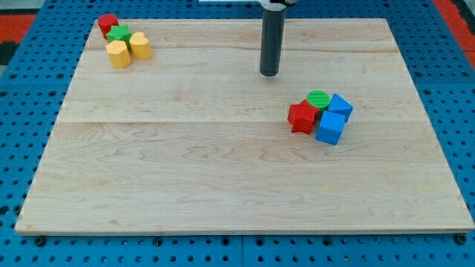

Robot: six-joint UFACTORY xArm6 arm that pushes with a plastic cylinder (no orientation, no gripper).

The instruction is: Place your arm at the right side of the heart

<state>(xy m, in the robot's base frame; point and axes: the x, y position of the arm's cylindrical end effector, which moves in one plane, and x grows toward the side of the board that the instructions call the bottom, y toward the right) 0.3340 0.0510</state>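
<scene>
Pale wooden board (223,170) on blue pegboard (22,89), my tip (269,74) (no gripper) above centre

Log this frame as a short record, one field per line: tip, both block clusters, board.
tip: my tip is on the board, upper middle, touching no block
left cluster: red block, green block, two yellow blocks, at the view's top left
right cluster: green cylinder, red block, blue cube, blue triangular prism, below-right of the tip
board: wooden board
</scene>
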